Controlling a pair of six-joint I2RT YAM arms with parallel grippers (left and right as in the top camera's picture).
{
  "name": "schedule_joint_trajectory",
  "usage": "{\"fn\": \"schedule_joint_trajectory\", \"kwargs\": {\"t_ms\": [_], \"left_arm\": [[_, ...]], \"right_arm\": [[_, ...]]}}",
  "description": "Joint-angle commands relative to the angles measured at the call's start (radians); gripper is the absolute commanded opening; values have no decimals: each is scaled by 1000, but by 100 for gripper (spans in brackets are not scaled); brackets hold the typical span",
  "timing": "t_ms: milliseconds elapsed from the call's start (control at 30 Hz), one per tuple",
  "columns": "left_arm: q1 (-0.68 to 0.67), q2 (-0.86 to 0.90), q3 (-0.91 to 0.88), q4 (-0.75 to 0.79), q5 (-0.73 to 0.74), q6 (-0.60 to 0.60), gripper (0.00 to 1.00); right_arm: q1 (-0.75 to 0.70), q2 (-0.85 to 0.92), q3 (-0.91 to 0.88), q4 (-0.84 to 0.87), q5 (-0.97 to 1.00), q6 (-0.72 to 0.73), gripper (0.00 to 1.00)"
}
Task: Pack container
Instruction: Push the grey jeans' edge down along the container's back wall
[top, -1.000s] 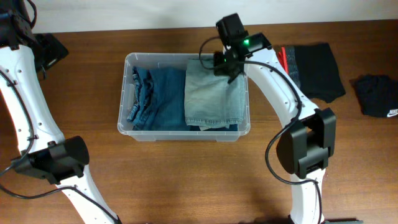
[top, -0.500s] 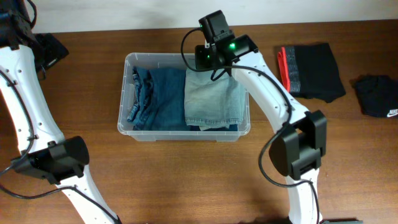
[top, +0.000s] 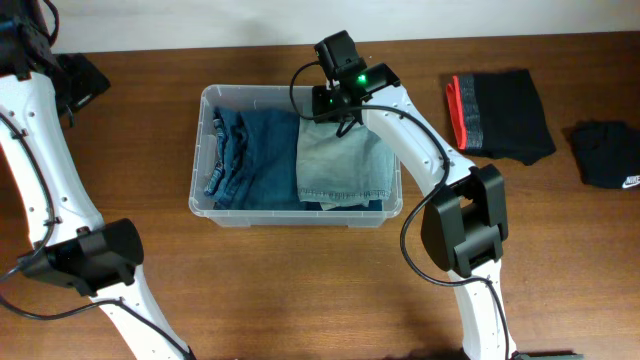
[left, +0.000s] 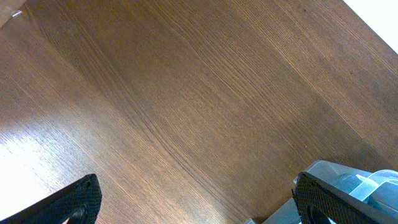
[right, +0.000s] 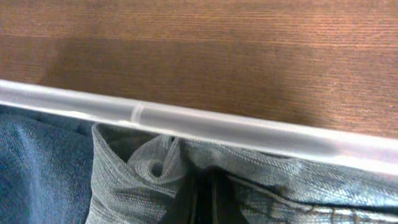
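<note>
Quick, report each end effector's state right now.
Left end effector: open, holding nothing.
Right end effector: closed, pinching a fold of the light denim garment just inside the container rim.

Even light, pale glare on the table, container rim softly blurred.

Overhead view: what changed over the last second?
The right gripper swung to its left along the container's far rim, jaws shut on the light jeans' bunched edge, seemingly dragging that fold along. Nothing was let go. The dark jeans, the red-edged black garment, the small black garment and the open left gripper stayed put.
</note>
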Motion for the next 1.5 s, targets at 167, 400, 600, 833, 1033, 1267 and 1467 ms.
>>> {"fn": "schedule_joint_trajectory", "kwargs": {"t_ms": [167,400,600,833,1033,1267,1467], "left_arm": [[3,-16,-6,-1,-4,-5,99],[3,-16,-6,-1,-4,-5,99],[3,-16,-6,-1,-4,-5,99],[3,-16,-6,-1,-4,-5,99],[3,-16,-6,-1,-4,-5,99],[3,-16,-6,-1,-4,-5,99],[3,-16,-6,-1,-4,-5,99]], "right_arm": [[1,-105,104,-184,72,-41,4],[1,-204,185,-478,89,-35,5],[0,-188,169,-669,89,-10,6],[0,-184,22,-681,85,10,5],[0,-184,-162,-592,83,36,5],[0,-184,-308,-462,39,43,4],[0,-202,-249,-454,95,42,4]]}}
